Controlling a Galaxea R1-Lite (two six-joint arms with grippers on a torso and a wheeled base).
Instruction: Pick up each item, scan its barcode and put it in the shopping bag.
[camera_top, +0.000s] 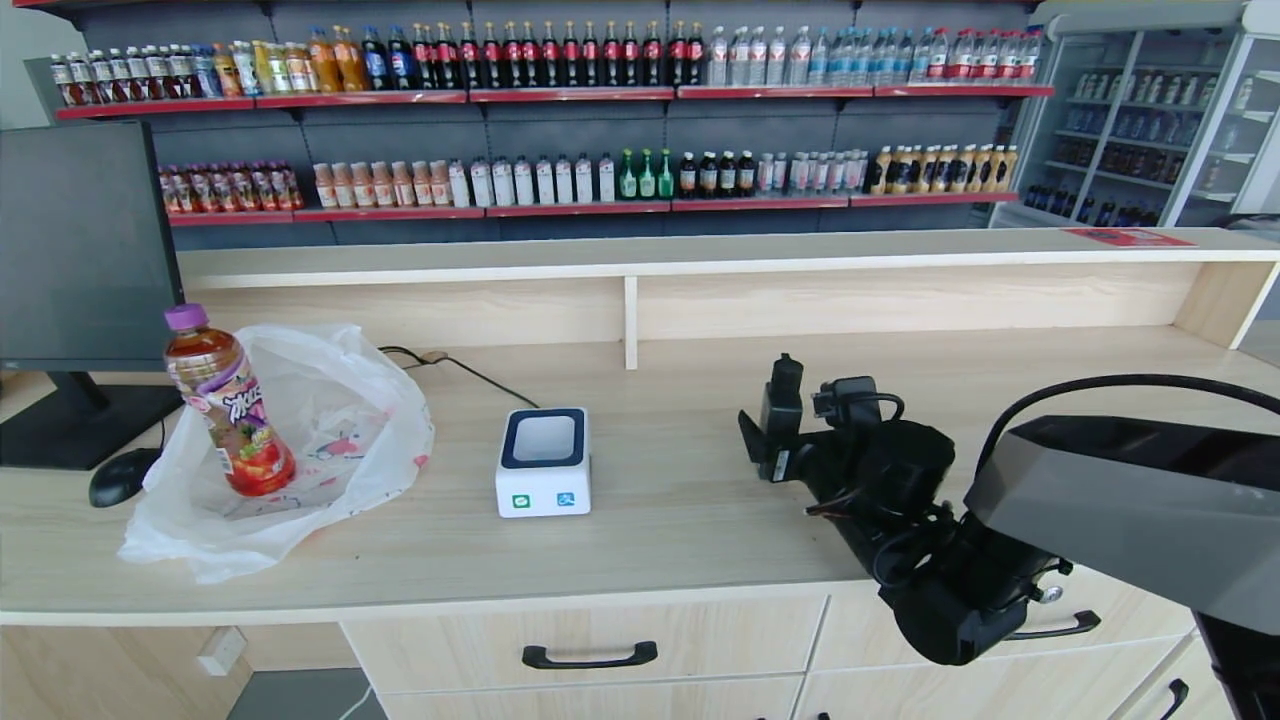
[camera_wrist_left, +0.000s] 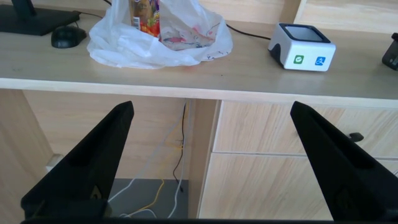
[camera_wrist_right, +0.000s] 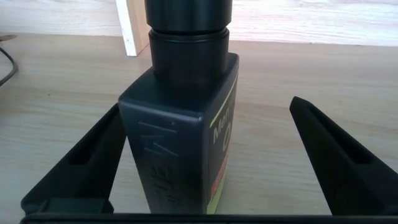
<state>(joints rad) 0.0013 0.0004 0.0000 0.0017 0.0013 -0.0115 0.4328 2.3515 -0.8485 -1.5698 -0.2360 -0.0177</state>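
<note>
Right jaws wide open around dark bottle (camera_wrist_right: 186, 124), left jaws wide open, empty

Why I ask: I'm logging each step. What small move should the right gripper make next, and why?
Probably close the right gripper on the dark bottle. Its open fingers sit on either side of the bottle, which stands upright on the counter, not yet gripped. Lifting it toward the scanner can only come after that.

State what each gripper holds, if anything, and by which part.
Nothing is held. The left gripper is open and empty; the right gripper is open around the body of a dark bottle, not closed on it.
</note>
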